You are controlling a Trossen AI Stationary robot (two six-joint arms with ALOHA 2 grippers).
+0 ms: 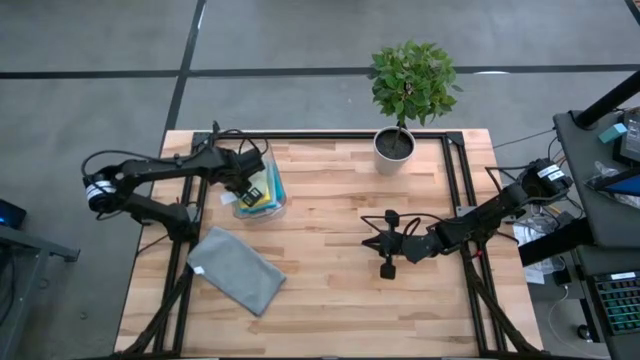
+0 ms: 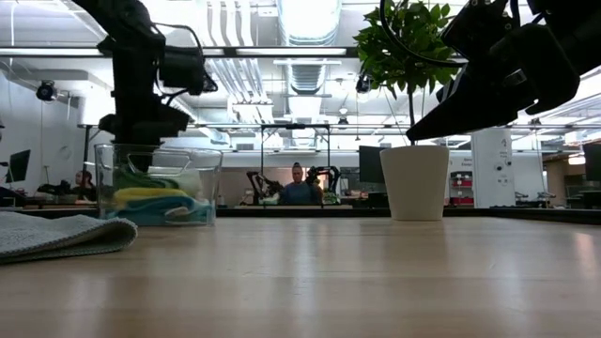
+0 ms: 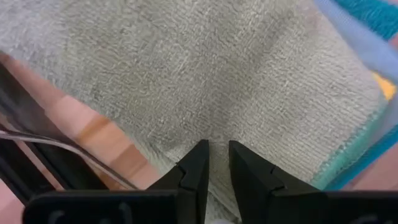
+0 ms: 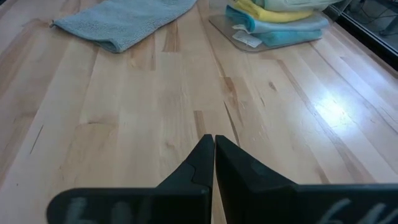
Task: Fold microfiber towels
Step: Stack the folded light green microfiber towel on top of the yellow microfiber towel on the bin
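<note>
A clear plastic bin (image 1: 272, 196) at the table's far left holds a stack of towels: a pale olive green towel (image 3: 205, 74) on top, with yellow (image 2: 150, 194), teal (image 2: 141, 214) and light blue ones under it. My left gripper (image 1: 248, 182) points down into the bin, its fingers nearly shut on the olive green towel. A folded grey towel (image 1: 237, 270) lies flat on the table near the front left. My right gripper (image 1: 388, 268) hangs shut above the bare wood right of the middle, holding nothing. My left gripper (image 3: 219, 149) comes from above, pointing steeply down into the bin. Its two fingertips pinch a small bit of the olive green towel's upper face (image 3: 217, 130), near one edge. The towel still lies on the stack in the bin, not lifted.
A white pot with a green plant (image 1: 395, 145) stands at the table's far edge, right of the middle. A black frame (image 1: 455, 180) runs along the table's far and side edges. Bare wood lies between the grey towel and my right gripper (image 4: 213, 140).
</note>
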